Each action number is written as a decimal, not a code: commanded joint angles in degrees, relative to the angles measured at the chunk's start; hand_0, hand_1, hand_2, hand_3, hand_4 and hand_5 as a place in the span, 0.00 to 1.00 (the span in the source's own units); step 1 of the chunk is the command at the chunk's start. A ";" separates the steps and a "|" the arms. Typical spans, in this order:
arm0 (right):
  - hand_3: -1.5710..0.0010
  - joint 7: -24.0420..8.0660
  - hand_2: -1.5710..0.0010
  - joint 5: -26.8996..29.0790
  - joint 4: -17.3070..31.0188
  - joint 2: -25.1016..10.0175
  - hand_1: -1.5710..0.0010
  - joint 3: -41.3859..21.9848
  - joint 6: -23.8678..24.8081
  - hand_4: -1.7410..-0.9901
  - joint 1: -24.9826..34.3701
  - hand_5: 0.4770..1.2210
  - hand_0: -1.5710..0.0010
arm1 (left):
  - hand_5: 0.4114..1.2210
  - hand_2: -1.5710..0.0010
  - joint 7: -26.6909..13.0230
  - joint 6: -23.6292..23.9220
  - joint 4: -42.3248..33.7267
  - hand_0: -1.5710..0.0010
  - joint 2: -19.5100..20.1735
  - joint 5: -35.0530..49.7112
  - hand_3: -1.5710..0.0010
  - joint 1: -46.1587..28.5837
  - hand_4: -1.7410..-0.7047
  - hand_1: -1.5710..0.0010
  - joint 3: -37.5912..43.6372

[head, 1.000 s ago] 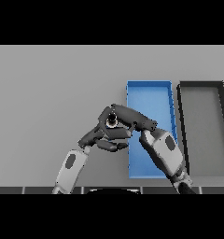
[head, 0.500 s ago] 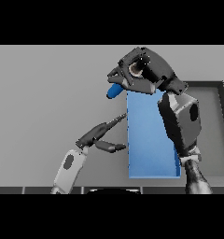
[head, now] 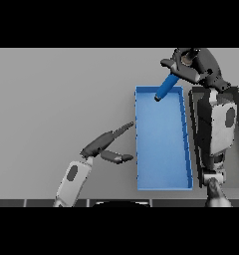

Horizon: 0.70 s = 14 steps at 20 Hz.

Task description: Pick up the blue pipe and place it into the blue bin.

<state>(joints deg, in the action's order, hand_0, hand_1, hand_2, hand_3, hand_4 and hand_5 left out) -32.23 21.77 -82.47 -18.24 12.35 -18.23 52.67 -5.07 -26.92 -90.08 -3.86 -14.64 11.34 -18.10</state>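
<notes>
The blue pipe [head: 166,87] hangs tilted over the far end of the blue bin [head: 142,149], its lower tip above the bin's back rim. My right hand [head: 190,63] is raised above the bin's far right corner, fingers curled round the pipe's upper end. My left hand [head: 105,143] rests low over the table just left of the bin, fingers straight and pointing toward the bin's left wall, thumb spread below, holding nothing.
A dark bin [head: 237,99] stands right of the blue bin, mostly hidden behind my right forearm [head: 218,124]. Grey table [head: 57,99] stretches to the left and back.
My right hand has carried the pipe rightward from over the bin's left back corner to its far right end. The left hand has stayed beside the bin, fingers a little more extended.
</notes>
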 commanded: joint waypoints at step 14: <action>0.20 -2.72 0.00 -1.14 -4.85 -7.95 0.00 -14.89 17.76 0.00 -26.58 1.00 0.00 | 0.01 1.00 -0.29 -0.46 -1.80 1.00 -0.17 1.11 1.00 -2.30 0.82 1.00 -0.50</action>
<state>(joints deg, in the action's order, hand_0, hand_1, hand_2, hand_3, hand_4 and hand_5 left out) -34.94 20.55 -87.31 -26.21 -2.54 -0.72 26.06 -5.34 -27.37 -91.88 -3.99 -13.54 9.02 -18.59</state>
